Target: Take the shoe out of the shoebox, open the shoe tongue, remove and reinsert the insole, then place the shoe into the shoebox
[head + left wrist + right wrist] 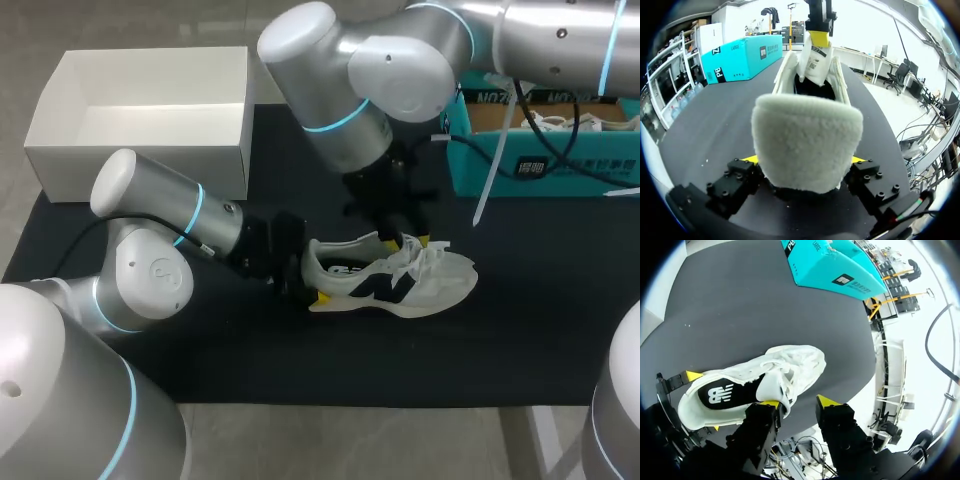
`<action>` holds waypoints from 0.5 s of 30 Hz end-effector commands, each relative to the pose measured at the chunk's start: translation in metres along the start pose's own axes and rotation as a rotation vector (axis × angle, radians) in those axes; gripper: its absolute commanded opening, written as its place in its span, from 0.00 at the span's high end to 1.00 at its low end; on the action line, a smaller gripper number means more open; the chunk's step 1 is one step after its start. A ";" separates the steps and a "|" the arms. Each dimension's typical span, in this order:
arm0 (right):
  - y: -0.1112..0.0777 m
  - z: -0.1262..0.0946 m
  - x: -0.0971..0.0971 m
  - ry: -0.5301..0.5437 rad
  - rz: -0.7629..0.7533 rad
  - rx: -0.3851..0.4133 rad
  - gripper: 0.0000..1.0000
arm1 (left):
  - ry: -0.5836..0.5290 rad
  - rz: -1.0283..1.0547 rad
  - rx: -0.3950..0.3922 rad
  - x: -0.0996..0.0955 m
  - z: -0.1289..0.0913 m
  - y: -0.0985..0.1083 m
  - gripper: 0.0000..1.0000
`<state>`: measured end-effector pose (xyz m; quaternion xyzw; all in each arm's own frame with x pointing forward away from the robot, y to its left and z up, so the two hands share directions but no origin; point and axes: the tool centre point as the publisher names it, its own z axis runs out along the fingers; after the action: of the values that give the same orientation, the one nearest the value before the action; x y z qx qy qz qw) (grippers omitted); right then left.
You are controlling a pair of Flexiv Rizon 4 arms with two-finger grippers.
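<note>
A white sneaker (400,282) with a dark side logo lies on its sole on the black mat (560,330), toe to the right. My left gripper (303,278) is at its heel. In the left wrist view the fluffy heel (807,145) fills the gap, and the left gripper (802,160) is shut on it from both sides. My right gripper (408,243) hangs over the shoe's opening at the tongue (815,60). In the right wrist view the right gripper (799,402) stands open, with the tongue (774,389) against one fingertip and bare mat in the gap. The white shoebox (150,110) stands open at the back left.
A teal cardboard box (540,150) sits at the back right edge of the mat, with white cables trailing down in front of it. Bare mat lies in front of and to the right of the shoe.
</note>
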<state>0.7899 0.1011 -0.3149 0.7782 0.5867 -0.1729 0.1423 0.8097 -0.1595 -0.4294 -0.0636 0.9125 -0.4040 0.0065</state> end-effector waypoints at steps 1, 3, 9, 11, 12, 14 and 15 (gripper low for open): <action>0.001 0.004 -0.014 0.119 0.015 0.002 1.00 | 0.000 0.000 -0.002 -0.001 0.000 0.001 1.00; 0.003 0.005 -0.018 0.154 0.035 0.015 1.00 | 0.000 0.000 -0.002 -0.001 0.000 0.001 1.00; 0.005 0.011 -0.028 0.270 0.082 0.060 1.00 | 0.000 0.000 -0.002 -0.001 0.000 0.001 1.00; 0.006 0.013 -0.031 0.301 0.098 0.066 1.00 | 0.000 0.000 -0.002 -0.001 0.000 0.001 1.00; 0.006 0.013 -0.032 0.310 0.101 0.065 1.00 | 0.000 0.000 -0.002 -0.001 0.000 0.001 1.00; 0.006 0.013 -0.031 0.321 0.098 0.054 1.00 | 0.000 0.000 -0.002 -0.001 0.000 0.001 1.00; 0.006 0.013 -0.031 0.321 0.098 0.054 1.00 | 0.000 0.000 -0.002 -0.001 0.000 0.001 1.00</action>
<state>0.7920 0.0737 -0.3131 0.8201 0.5531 -0.1252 0.0770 0.8098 -0.1595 -0.4294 -0.0636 0.9125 -0.4040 0.0065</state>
